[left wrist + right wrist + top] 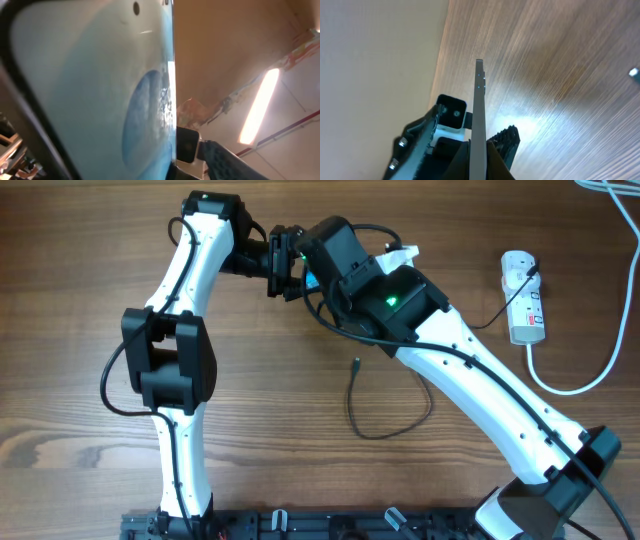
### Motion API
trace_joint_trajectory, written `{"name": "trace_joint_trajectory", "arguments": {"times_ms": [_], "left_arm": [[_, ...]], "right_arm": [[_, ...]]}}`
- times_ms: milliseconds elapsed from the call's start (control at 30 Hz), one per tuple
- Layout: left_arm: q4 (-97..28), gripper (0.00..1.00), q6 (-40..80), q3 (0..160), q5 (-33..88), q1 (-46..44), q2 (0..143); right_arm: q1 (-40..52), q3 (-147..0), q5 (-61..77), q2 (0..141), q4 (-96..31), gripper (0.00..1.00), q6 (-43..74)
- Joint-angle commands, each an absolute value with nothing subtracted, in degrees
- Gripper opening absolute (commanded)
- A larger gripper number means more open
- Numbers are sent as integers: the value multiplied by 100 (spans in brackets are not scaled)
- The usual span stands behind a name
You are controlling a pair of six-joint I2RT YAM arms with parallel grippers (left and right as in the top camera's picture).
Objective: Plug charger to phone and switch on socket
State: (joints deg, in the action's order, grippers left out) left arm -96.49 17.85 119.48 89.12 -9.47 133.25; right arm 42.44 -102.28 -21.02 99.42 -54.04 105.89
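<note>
The phone (312,280) is held up off the table between both grippers, and only a cyan sliver of it shows from overhead. In the left wrist view its cyan screen (90,75) fills the left half. My left gripper (285,268) is still partly open across it. In the right wrist view the phone (479,100) stands edge-on. My right gripper (479,162) is shut on its faces, and it also shows overhead (305,260). The charger (356,364) lies loose on the table, its thin black cable curving below the right arm. The socket (525,300) lies at the far right.
The socket's white lead (590,380) loops along the right edge of the wooden table (80,330). The right arm (470,380) crosses the table diagonally above the charger cable. The left arm (175,350) stands at centre left.
</note>
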Motion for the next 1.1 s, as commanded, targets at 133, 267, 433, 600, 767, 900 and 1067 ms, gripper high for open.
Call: {"name": "trace_joint_trajectory", "arguments": {"times_ms": [133, 267, 433, 600, 767, 900, 1067], "left_arm": [[-9649, 50, 1737, 12044, 9032, -963, 13102], [-9649, 40, 1737, 12044, 9032, -963, 13102], [-9649, 30, 1737, 12044, 9032, -963, 13102], [-9649, 27, 1737, 12044, 9032, -963, 13102], [-9649, 17, 1737, 12044, 9032, -963, 13102], [-9649, 4, 1734, 12044, 9021, -963, 13102], [-9647, 4, 1734, 12044, 9019, -963, 13102]], "right_arm": [[4160, -10350, -2263, 9784, -5387, 4, 11660], [4160, -10350, -2412, 9776, -5321, 4, 11865], [4160, -10350, -2408, 9776, -5363, 4, 11845], [4160, -10350, -2392, 9771, -5360, 4, 11848], [4163, -10350, -2392, 9769, -5358, 4, 11828], [4160, -10350, -2399, 9736, -5343, 17, 11458], [4160, -10350, -2849, 9504, -5349, 42, 10899]]}}
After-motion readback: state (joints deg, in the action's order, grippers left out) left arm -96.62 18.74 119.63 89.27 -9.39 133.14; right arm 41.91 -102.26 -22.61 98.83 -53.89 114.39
